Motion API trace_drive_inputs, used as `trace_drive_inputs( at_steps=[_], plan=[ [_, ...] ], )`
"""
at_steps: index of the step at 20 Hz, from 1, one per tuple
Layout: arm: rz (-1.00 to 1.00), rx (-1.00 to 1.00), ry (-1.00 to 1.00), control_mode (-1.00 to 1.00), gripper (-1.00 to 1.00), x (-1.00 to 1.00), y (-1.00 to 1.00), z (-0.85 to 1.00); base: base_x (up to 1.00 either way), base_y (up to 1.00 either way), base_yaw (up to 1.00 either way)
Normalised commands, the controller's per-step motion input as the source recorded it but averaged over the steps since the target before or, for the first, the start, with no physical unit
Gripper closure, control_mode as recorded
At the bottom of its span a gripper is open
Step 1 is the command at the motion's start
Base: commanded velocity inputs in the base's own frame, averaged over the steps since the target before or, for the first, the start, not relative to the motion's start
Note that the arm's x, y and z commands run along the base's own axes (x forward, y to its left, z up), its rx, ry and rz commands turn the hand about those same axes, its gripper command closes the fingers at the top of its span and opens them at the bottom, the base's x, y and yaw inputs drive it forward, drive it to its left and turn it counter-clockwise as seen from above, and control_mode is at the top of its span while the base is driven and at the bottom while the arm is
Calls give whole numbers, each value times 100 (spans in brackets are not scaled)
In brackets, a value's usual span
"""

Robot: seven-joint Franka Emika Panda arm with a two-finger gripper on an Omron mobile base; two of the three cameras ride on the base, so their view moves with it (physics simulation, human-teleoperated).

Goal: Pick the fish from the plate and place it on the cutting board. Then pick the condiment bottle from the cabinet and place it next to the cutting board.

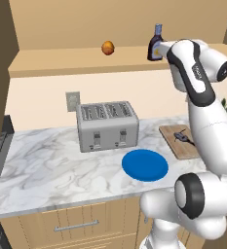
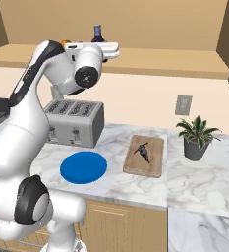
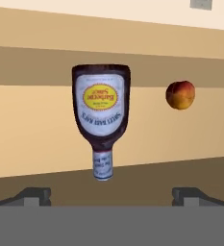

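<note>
Gripper: jaws spread wide, holding nothing, touching nothing. In the hand view the two finger tips sit at lower left and lower right of the frame, the condiment bottle centred between and beyond them, shown upside down because the hand is rolled over. Round orange fruit lies right of the bottle in that view, apart from it.

Left base view: bottle stands upright on the cabinet shelf at upper centre-right, just beside the arm's wrist. Fish lies on the cutting board. Blue plate sits on the marble surface left of the board. Toaster behind the plate; potted plant at right.
</note>
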Motion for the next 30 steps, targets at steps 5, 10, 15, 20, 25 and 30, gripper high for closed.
trace_drive_inputs(
  at_steps=[5,10,15,20,25,30],
  plan=[
    [0,0,-2,-100,-100,7,0,7,0,0,0],
    [0,0,-5,-100,-100,7,0,0,0,0,0],
    [0,0,-7,-100,-100,7,1,0,0,0,0],
    [0,0,-3,-100,-100,5,2,0,0,0,0],
    [0,0,0,-100,-100,4,2,0,0,0,0],
    [0,0,3,-100,-100,9,2,0,0,0,0]
  ],
)
